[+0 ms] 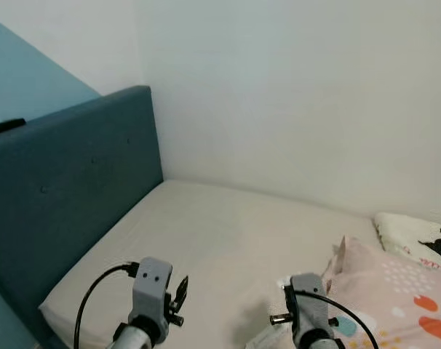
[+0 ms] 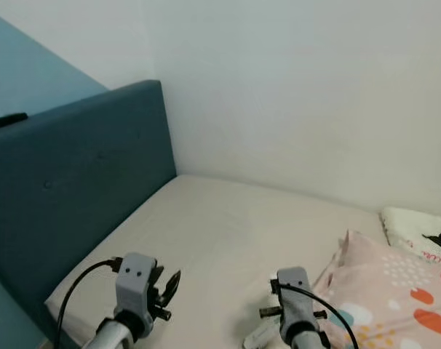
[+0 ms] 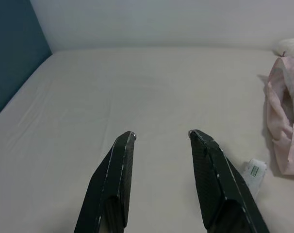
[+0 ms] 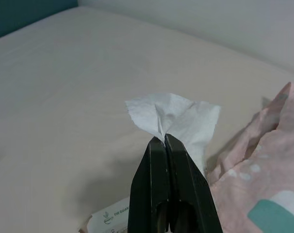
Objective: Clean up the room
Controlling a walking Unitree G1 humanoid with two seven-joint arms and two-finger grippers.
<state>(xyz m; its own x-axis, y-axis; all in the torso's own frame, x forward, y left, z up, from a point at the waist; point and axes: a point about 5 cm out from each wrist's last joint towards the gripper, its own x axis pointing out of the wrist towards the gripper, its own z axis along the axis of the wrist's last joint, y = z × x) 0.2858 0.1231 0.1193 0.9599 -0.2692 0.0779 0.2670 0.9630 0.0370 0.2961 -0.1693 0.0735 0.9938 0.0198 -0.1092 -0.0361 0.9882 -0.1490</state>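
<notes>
My right gripper (image 4: 164,138) is shut on a white tissue (image 4: 173,116), held up over the beige mattress (image 1: 228,247). Just beneath it lies a white tissue pack (image 4: 110,216) with green print, also lying in the left wrist view (image 3: 253,171) beside the pink patterned blanket (image 3: 285,121). My left gripper (image 3: 161,136) hangs open above bare mattress, nothing between its fingers. In the eye views both wrists (image 1: 153,287) (image 1: 306,302) sit low over the near part of the bed.
A dark teal headboard (image 1: 68,196) runs along the left side of the bed. White walls close the far corner. The pink blanket (image 1: 395,291) and a white patterned pillow (image 1: 417,240) lie at the right.
</notes>
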